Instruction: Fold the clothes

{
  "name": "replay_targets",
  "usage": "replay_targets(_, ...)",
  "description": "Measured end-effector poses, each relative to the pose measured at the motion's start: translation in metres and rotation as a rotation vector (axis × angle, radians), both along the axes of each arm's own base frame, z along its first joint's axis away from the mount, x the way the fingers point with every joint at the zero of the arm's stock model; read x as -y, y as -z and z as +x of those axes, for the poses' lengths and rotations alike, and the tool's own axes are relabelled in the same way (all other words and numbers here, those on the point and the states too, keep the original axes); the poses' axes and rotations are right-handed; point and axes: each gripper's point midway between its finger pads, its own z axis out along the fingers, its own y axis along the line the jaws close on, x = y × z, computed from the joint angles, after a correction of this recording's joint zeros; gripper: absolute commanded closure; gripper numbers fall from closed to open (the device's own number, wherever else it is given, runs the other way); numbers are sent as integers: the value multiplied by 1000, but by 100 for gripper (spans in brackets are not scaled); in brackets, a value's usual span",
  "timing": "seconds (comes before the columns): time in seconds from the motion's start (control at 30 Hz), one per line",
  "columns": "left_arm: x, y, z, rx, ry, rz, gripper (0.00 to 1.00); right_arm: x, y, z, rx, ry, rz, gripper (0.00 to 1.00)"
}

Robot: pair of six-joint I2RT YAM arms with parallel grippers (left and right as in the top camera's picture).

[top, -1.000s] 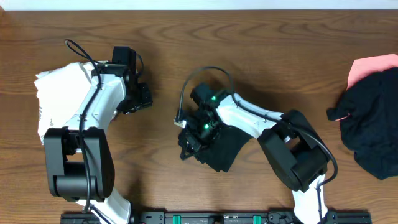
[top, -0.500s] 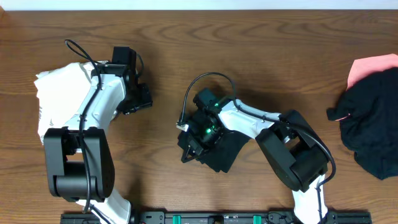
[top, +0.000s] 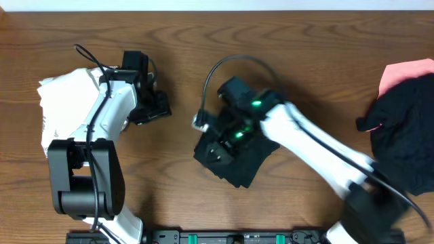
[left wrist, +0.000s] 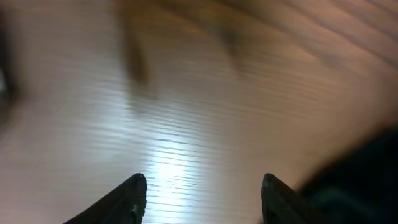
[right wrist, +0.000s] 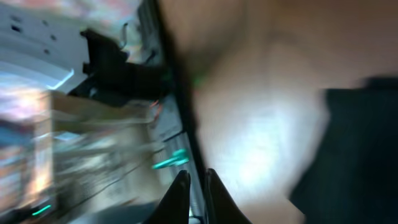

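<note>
A folded black garment [top: 239, 163] lies at the table's middle. My right gripper [top: 215, 150] hovers over its left part, blurred by motion. In the right wrist view the right gripper [right wrist: 196, 180] has its fingers nearly together with nothing between them, and the black garment [right wrist: 357, 149] lies to the right. My left gripper [top: 163, 107] stands open over bare wood to the left of the garment. The left wrist view shows the left gripper [left wrist: 203, 186] empty, with dark fabric [left wrist: 364, 180] at the right edge. A white garment [top: 64, 102] lies under the left arm.
A loose black garment [top: 407, 135] lies heaped at the right edge on top of a pink piece [top: 403, 73]. The right arm's cable [top: 207, 88] loops above the folded garment. A black rail [top: 244, 237] with the arm bases runs along the table's front edge.
The right arm has swung up, still over the folded garment's left part. The left gripper has opened wider and shifted slightly right.
</note>
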Motion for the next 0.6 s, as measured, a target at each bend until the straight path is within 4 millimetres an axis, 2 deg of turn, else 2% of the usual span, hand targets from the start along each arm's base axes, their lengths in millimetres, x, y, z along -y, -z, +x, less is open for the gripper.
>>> replay_targets(0.07,16,-3,-2,11,75,-71,31,18,-11,7,89,63,-73,92)
replay_targets(0.17,45,-10,-8,30,204,-171,23,52,-5,15,161,167,-256,92)
replay_targets(0.27,72,-14,-17,44,333,-228,16,77,13,22,184,226,-417,92)
replay_targets(0.37,94,-17,-25,56,433,-262,14,89,34,27,194,252,-506,93)
replay_targets(0.6,116,-21,-32,86,547,-291,13,117,92,43,213,356,-685,95)
